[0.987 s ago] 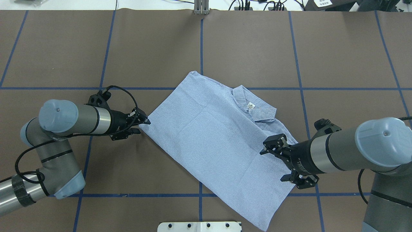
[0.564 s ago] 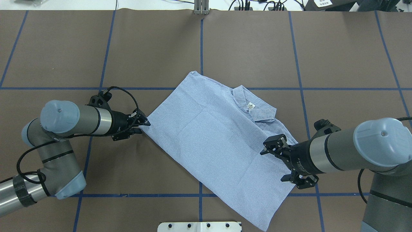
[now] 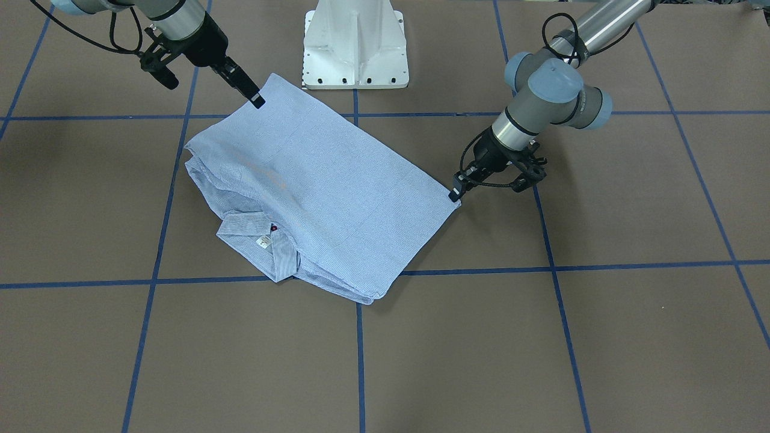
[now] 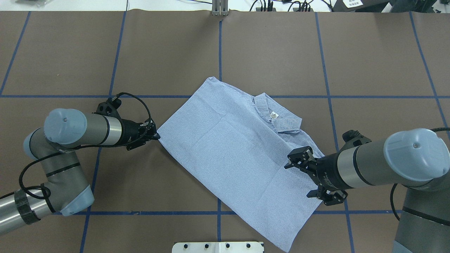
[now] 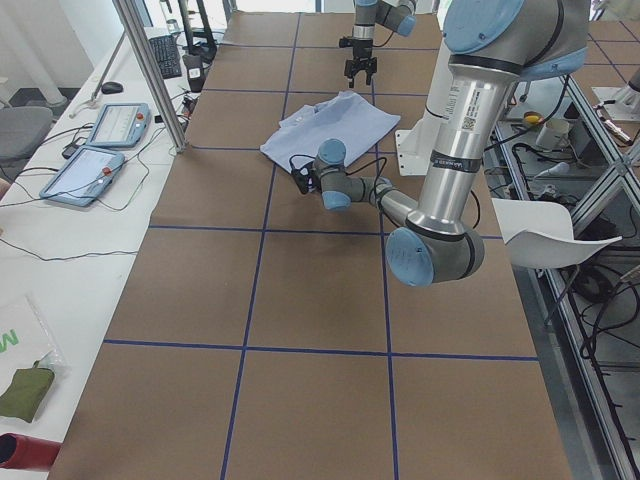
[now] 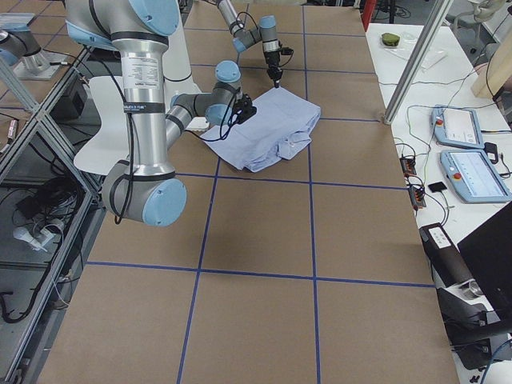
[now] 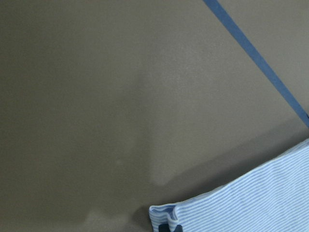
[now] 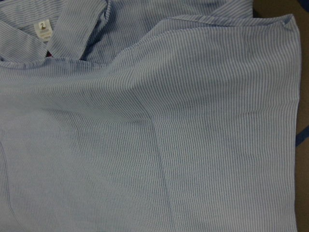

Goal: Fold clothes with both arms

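Since one second ago the left gripper (image 4: pixel 156 135) has brought its fingers together on one corner of the shirt (image 4: pixel 232 147). The right gripper (image 4: pixel 298 180) has kept its place.

The shirt is of thin woven cloth, light blue with fine white stripes, folded to a rough rectangle with soft edges. It lies flat on the table (image 4: pixel 281 52) in front of the white pedestal base (image 3: pixel 355 48). One corner is just beside the base, and the rest spreads away from it.

The collar is on the side away from the base. It has a small white label (image 8: pixel 43 28) that carries the digit "2"; the smaller print under it is not readable. One dark red button (image 3: pixel 274 229) sits just beside the label.

The pinched corner is on the robot's left of the base, well apart from it, and curls a little at a dark fingertip (image 7: pixel 165 227). The right gripper hangs over the shirt's edge on the robot's right of the base, with fingers spread wide and holding nothing.

The left arm (image 4: pixel 70 128) and the right arm (image 4: pixel 386 161) are silver tubes with grey joints and light-blue caps. The table has a matte brown cover, crossed by blue tape lines (image 4: pixel 220 52) in a grid.
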